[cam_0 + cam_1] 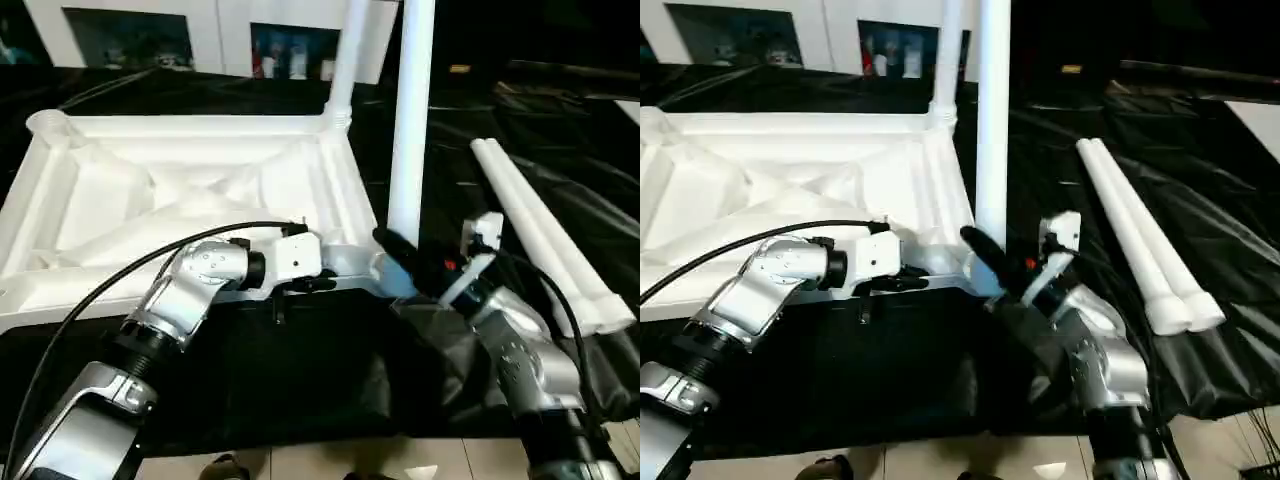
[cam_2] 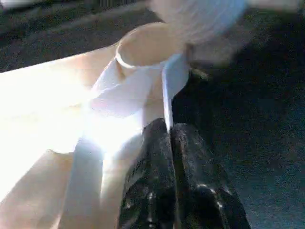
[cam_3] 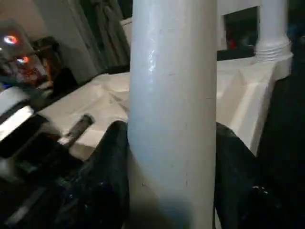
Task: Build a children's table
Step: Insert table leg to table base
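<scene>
The right gripper (image 1: pixel 395 262) clasped an upright leg (image 1: pixel 410 130) beside the table top (image 1: pixel 200 190); the left gripper (image 2: pixel 171 138) pinched that top's rim, fingers clenched

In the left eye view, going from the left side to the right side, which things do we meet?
Upside-down white plastic table top → upright white tube leg held by the right gripper → two loose white tube legs lying on the black sheet.

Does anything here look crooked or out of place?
Nothing is damaged or spilled. The far leg in its corner socket leans slightly, while the leg held by the right gripper stands straight. Two spare legs lie on the black sheet.
</scene>
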Motion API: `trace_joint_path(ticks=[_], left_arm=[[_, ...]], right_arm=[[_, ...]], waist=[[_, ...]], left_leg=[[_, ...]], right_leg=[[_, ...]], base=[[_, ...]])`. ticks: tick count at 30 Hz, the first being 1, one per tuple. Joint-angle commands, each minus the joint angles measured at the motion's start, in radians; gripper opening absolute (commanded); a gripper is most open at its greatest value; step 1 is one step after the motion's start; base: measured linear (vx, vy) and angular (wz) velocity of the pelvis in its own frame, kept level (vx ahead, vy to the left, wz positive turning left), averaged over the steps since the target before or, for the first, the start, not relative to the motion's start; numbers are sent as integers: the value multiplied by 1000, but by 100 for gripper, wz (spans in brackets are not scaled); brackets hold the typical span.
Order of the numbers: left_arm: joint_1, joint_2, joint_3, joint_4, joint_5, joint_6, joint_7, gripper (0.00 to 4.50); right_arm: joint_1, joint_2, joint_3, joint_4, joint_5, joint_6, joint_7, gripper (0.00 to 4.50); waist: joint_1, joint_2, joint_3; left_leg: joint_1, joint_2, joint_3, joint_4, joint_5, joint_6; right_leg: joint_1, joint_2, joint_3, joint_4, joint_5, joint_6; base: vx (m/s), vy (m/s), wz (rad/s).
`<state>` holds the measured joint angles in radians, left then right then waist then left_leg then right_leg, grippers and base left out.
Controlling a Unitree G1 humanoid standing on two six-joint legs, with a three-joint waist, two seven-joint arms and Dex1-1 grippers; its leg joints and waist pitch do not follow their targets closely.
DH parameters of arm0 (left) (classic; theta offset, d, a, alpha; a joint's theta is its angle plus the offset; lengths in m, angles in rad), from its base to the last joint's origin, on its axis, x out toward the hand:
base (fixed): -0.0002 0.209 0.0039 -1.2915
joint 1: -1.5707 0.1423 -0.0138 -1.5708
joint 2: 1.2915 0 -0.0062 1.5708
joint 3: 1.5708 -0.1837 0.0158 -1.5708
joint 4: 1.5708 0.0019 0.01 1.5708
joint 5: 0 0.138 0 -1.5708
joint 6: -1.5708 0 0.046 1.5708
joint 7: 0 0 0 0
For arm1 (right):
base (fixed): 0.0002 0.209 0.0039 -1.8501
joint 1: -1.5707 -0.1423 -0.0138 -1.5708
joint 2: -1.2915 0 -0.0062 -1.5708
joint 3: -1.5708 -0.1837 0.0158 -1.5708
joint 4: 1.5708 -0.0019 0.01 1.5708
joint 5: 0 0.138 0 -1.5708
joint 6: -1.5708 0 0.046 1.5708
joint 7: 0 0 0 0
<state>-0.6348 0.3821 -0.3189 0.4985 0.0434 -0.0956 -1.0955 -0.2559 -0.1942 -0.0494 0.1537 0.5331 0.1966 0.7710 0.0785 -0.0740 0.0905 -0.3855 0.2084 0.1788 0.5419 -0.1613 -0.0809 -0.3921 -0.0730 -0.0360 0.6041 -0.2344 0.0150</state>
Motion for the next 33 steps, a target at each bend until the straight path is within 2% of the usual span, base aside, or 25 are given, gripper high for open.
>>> trace_joint_path(ticks=[1, 2, 3, 4, 5, 7, 8, 9, 10, 11, 13, 14, 15, 16, 19, 21, 27, 30, 33], left_arm=[[-12, -13, 49, -24, -77, -34, -31, 58], [-12, -13, 49, -24, -77, -34, -31, 75], [-18, -18, 75, -24, -124, -14, -45, 88], [-29, -29, 125, -42, -201, 58, -55, 88], [-29, -29, 125, -42, -201, 58, -55, 101], [-51, -57, 219, -83, -336, 194, -53, 107], [-59, -70, 255, -102, -383, 245, -44, 137], [-78, -95, 308, -129, -477, 341, -22, 137], [-79, -95, 309, -129, -478, 343, -22, 142], [-94, -121, 355, -155, -574, 445, 5, 147], [-102, -139, 379, -170, -636, 501, 25, 171], [-105, -168, 395, -197, -714, 567, 51, 182], [-105, -176, 396, -205, -735, 583, 58, 188], [-104, -189, 393, -212, -743, 584, 72, 193], [-101, -235, 370, -226, -720, 589, 107, 226], [-101, -265, 370, -230, -692, 625, 155, 248], [-90, -291, 390, -236, -706, 651, 244, 291], [-81, -303, 426, -247, -735, 661, 306, 316], [-75, -309, 440, -261, -726, 661, 326, 346]], right_arm=[[4, -16, -10, -85, 37, 19, 1, 184], [4, -16, -10, -85, 37, 19, 1, 184], [9, -21, -7, -117, 43, 37, -1, 184], [13, -29, 0, -148, 46, 60, 0, 184], [13, -29, 0, -148, 46, 60, 0, 184], [18, -43, 14, -181, 34, 91, -5, 184], [19, -47, 19, -183, 23, 96, -11, 184], [17, -54, 32, -176, -7, 101, -25, 184], [17, -55, 32, -176, -8, 101, -25, 184], [15, -58, 43, -169, -31, 98, -33, 184], [15, -60, 52, -168, -39, 98, -35, 184], [10, -55, 60, -170, -46, 102, -44, 184], [9, -54, 62, -173, -46, 105, -47, 184], [7, -52, 66, -180, -44, 111, -47, 184], [4, -49, 85, -200, -50, 122, -46, 184], [2, -47, 95, -206, -54, 125, -51, 184], [0, -39, 80, -201, -84, 102, -99, 184], [-34, -14, 23, -169, -93, 66, -185, 184], [-56, -1, 3, -160, -90, 49, -211, 184]], waist=[[9, 11, -93], [9, 9, -89], [14, 13, -85], [15, 14, -84], [18, 14, -81], [19, 13, -79], [20, 14, -79], [22, 16, -78], [24, 9, -78], [27, 7, -78], [32, 7, -79], [35, 6, -81], [37, 6, -83], [41, 6, -85], [44, 1, -91], [47, 1, -93], [45, 0, -93], [44, -3, -93], [43, 1, -91]], left_leg=[[33, 22, 5, -28, 41, 102], [30, 21, 6, -28, 22, 98], [29, 24, 5, -31, -42, 78], [31, 25, 6, -32, -58, 68], [32, 26, 6, -33, -93, 53], [32, 27, 4, -36, -140, 29], [32, 26, 5, -34, -149, 16], [32, 26, 5, -36, -168, 4], [30, 24, 4, -35, -179, -8], [31, 24, 5, -35, -184, -7], [26, 22, 4, -32, -171, -10], [27, 22, 5, -31, -163, -11], [24, 21, 4, -29, -138, -4], [26, 19, 6, -26, -118, 9], [19, 14, 4, -18, -51, 41], [19, 13, 3, -15, -35, 51], [20, 13, 2, -16, -70, 34], [19, 15, 1, -17, -78, 25], [22, 16, 0, -19, -111, 10]], right_leg=[[61, -52, 32, -21, 404, -279], [60, -52, 33, -21, 380, -282], [57, -56, 34, -25, 274, -279], [55, -55, 34, -26, 244, -278], [51, -57, 35, -30, 184, -277], [50, -59, 35, -35, 91, -268], [49, -59, 35, -31, 77, -271], [46, -60, 34, -37, 41, -275], [46, -61, 33, -35, 9, -275], [46, -61, 33, -40, -7, -269], [47, -60, 33, -37, -15, -256], [47, -59, 33, -35, -4, -257], [50, -58, 33, -31, 27, -259], [48, -54, 33, -32, 59, -255], [58, -53, 31, -25, 157, -246], [60, -53, 30, -23, 180, -249], [60, -53, 29, -28, 115, -235], [58, -54, 27, -28, 89, -230], [54, -53, 27, -33, 32, -216]], base=[[0, 0, 0], [0, 0, 0], [-55, -8, 1], [-55, -8, 1], [-64, -1, 2], [-68, 2, 3], [-66, 4, 3], [-62, 4, 2], [-86, 7, 4], [-52, 5, 2], [0, 0, 0], [0, 0, 0], [0, 0, 0], [0, 0, 0], [0, 0, 0], [0, 0, 0], [0, 0, 0], [0, 0, 0], [0, 0, 0]])
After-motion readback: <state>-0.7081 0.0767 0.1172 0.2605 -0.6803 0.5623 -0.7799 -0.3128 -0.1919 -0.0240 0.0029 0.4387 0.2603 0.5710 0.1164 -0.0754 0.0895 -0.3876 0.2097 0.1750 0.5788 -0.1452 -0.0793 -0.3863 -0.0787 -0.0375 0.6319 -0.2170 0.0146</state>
